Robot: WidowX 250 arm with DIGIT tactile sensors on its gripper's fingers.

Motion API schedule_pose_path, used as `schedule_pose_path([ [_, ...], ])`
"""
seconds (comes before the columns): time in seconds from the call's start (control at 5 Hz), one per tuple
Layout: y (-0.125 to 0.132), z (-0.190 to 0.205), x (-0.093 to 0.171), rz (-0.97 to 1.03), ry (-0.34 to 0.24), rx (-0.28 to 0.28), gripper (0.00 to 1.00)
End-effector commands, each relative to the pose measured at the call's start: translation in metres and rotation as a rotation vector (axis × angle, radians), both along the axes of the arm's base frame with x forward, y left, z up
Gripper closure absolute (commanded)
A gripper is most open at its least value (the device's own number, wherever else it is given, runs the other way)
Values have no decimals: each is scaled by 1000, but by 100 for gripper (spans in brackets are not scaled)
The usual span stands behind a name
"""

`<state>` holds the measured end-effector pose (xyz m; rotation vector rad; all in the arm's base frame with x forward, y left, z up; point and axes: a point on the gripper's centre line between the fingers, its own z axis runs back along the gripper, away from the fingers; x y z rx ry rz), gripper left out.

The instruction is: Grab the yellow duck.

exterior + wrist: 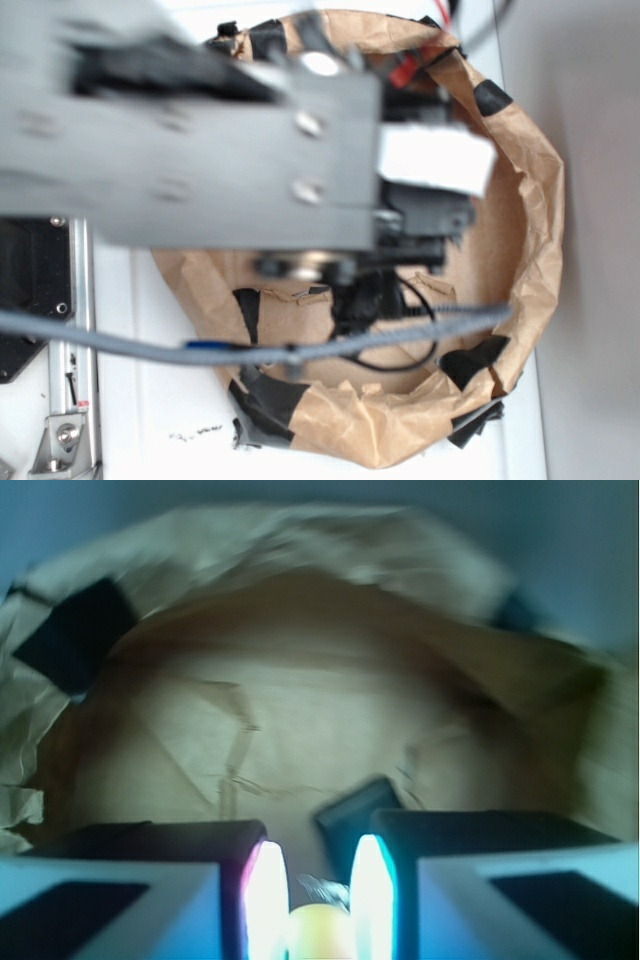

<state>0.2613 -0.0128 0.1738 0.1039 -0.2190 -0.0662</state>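
In the wrist view the yellow duck (pixel 320 932) shows as a small rounded yellow shape at the bottom edge. It sits between my two fingertips (pixel 268 900) and fills the narrow gap between them. My gripper (pixel 318 885) is shut on the duck, over the floor of the brown paper bowl (pixel 300 730). In the exterior view my arm covers most of the bowl. The gripper (pixel 375 295) shows there only as a dark blurred shape, and the duck is hidden.
A black square of tape lies on the bowl floor just beyond my fingertips. The crumpled paper wall (pixel 540 200) with black tape patches (pixel 475 360) rings the area. A grey cable (pixel 250 350) crosses in front. White table (pixel 160 420) lies outside.
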Motion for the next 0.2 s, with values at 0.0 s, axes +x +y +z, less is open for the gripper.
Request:
schedule_pose_path([
  [0.0, 13, 28, -13, 83, -201, -333, 100],
])
